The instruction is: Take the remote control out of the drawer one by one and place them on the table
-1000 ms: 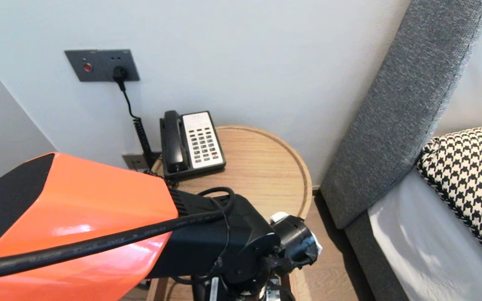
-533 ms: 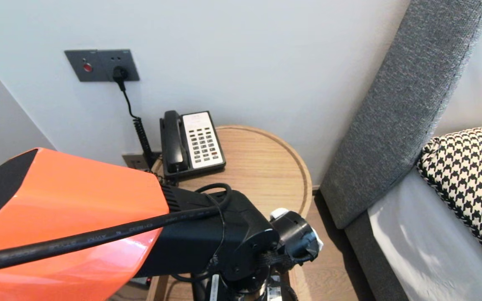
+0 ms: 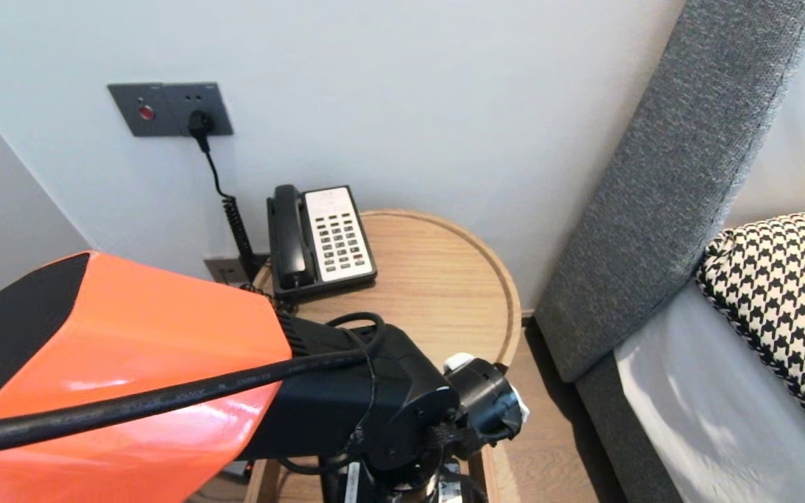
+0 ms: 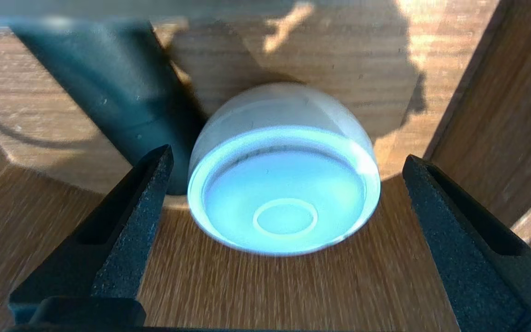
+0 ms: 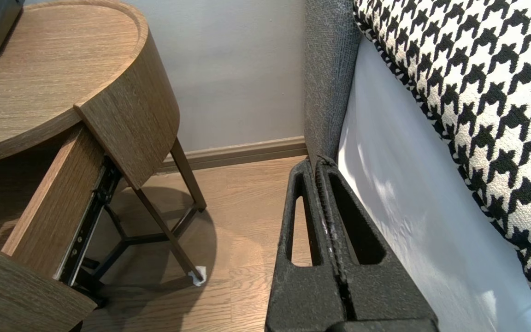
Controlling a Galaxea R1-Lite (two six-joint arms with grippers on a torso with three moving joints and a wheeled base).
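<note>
Left pincer: spread wide inside the open drawer, one finger on each side of the white domed object, pinching nothing.
White domed object: lies on the drawer floor between those fingers, its flat ringed face turned toward the pincer, just beside a dark cylinder.
Left arm: orange and black, reaching down over the near edge of the round tabletop.
Right pincer: pressed together, holding nothing, parked low beside the bed, well apart from the drawer.
Tabletop: carries a telephone at the back, by the wall.
Bed: a houndstooth pillow lies on it.
</note>
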